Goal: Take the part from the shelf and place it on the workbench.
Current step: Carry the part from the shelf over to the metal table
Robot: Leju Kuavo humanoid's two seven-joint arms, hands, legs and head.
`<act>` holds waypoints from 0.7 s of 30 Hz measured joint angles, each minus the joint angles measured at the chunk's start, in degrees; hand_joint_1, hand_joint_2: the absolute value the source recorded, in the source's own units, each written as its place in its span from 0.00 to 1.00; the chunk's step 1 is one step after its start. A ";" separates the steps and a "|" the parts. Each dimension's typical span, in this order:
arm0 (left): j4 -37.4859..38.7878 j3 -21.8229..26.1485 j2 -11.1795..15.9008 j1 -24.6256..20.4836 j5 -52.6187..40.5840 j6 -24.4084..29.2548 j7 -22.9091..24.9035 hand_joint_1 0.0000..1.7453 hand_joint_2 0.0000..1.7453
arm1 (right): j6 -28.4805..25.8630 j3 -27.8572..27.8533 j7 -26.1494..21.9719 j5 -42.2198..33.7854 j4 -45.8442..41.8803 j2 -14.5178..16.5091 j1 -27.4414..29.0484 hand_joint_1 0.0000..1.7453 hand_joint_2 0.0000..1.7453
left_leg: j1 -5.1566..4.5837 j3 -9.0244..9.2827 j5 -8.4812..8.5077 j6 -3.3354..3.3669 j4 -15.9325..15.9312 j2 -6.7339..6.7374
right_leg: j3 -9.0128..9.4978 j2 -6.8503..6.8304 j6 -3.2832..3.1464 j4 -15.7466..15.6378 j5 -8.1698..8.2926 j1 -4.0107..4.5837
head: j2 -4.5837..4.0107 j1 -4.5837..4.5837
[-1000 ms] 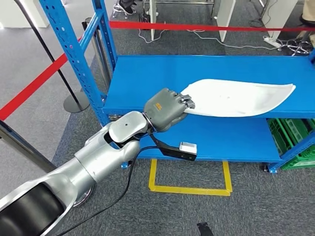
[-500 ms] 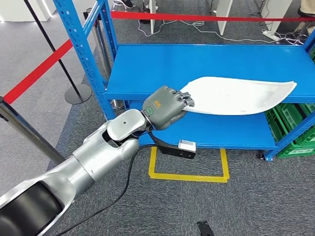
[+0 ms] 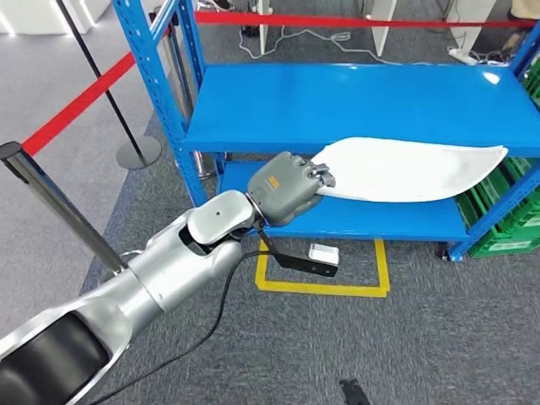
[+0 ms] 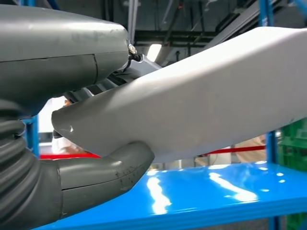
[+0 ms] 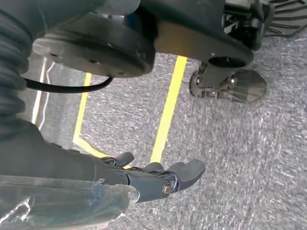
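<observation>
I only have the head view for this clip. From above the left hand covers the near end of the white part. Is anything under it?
Observer: Yes. In the left wrist view the thumb presses the underside of the white part.
Reviewer: Is the part on the shelf?
Observer: There it hangs clear above the blue shelf.
Reviewer: And the right hand?
Observer: The right hand hangs over grey carpet, fingers apart, holding nothing.
</observation>
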 joint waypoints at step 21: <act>-0.52 -0.28 0.05 0.04 0.25 0.04 -0.09 1.00 1.00 | 0.71 -0.40 -0.60 -0.74 0.00 0.02 0.40 0.00 1.00 | -1.04 6.34 -4.08 2.54 -2.74 0.19 | -11.69 -0.32 -1.09 8.27 0.45 0.94 | 0.01 -0.30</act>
